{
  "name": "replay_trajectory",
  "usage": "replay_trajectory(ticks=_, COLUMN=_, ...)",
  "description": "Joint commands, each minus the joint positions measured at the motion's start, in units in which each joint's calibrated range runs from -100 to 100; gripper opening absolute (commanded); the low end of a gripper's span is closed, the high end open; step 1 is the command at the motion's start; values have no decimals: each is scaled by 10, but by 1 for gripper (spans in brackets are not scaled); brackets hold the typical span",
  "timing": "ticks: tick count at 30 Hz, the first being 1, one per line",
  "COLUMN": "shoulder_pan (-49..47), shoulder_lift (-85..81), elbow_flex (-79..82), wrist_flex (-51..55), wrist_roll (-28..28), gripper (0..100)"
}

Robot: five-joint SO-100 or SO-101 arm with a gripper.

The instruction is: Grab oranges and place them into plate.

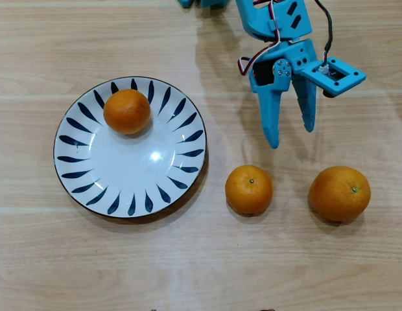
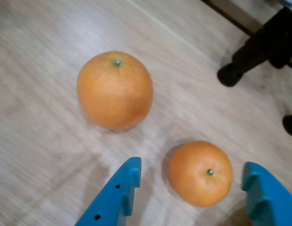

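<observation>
Overhead view. Blue gripper (image 1: 290, 135) hanging at about 1 o'clock from table (image 1: 45, 259) centre, fingers spread apart and holding nothing, tips aimed toward 6 o'clock. Small orange (image 1: 249, 189) just below the tips, slightly toward 7 o'clock of them, not touched. Large orange (image 1: 340, 193) near it at 3 o'clock, the two apart. To do this step well, probably: shift a little toward the small fruit so that it sits midway between the fingers, lower straight down around its widest part, close gently to avoid rolling it, and keep clear of the large one at the side. Plate (image 1: 71, 170) at 9 o'clock of the small fruit, resting on the wood. Inside it, one orange (image 1: 127, 111) lying toward the rim at about 12 o'clock of plate centre; rest of the white surface bare, so ample room for two more.

Wrist view. Gripper (image 2: 192, 181) entering from the bottom edge, fingers wide apart, nothing clamped. Small orange (image 2: 200, 173) lying between the two fingers, closer to the right one, stem dot upward, with a gap on each side. Large orange (image 2: 114, 90) at about 10 o'clock of it, well outside the fingers. Plate not visible here. Dark stand (image 2: 259, 47) at 1 o'clock, far corner.
</observation>
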Motion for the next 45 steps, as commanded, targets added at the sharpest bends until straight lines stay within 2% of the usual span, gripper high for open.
replay_trajectory(ticks=1, shoulder_pan=10, shoulder_lift=-1, elbow_flex=-22, wrist_flex=-2, wrist_roll=-4, gripper=15)
replay_trajectory(ticks=8, shoulder_pan=36, shoulder_lift=19, elbow_flex=-26, wrist_flex=-1, wrist_roll=-4, gripper=22)
replay_trajectory(ticks=11, shoulder_pan=47, shoulder_lift=57, elbow_flex=-35, wrist_flex=-4, wrist_roll=-21, gripper=25)
replay_trajectory(ticks=18, shoulder_pan=52, shoulder_lift=141, elbow_flex=-41, wrist_flex=-98, wrist_roll=-35, gripper=26)
replay_trajectory(ticks=23, shoulder_pan=49, shoulder_lift=156, elbow_flex=-64, wrist_flex=-100, wrist_roll=-59, gripper=26)
replay_trajectory(ticks=30, shoulder_pan=49, shoulder_lift=157, elbow_flex=-66, wrist_flex=-102, wrist_roll=-56, gripper=26)
replay_trajectory(ticks=32, shoulder_pan=49, shoulder_lift=157, elbow_flex=-58, wrist_flex=-106, wrist_roll=-29, gripper=26)
replay_trajectory(ticks=37, shoulder_pan=41, shoulder_lift=157, elbow_flex=-55, wrist_flex=-106, wrist_roll=-14, gripper=40)
replay_trajectory(ticks=42, shoulder_pan=42, shoulder_lift=174, elbow_flex=-59, wrist_flex=-106, wrist_roll=-47, gripper=34)
replay_trajectory(ticks=45, shoulder_pan=42, shoulder_lift=206, elbow_flex=-80, wrist_flex=-106, wrist_roll=-47, gripper=35)
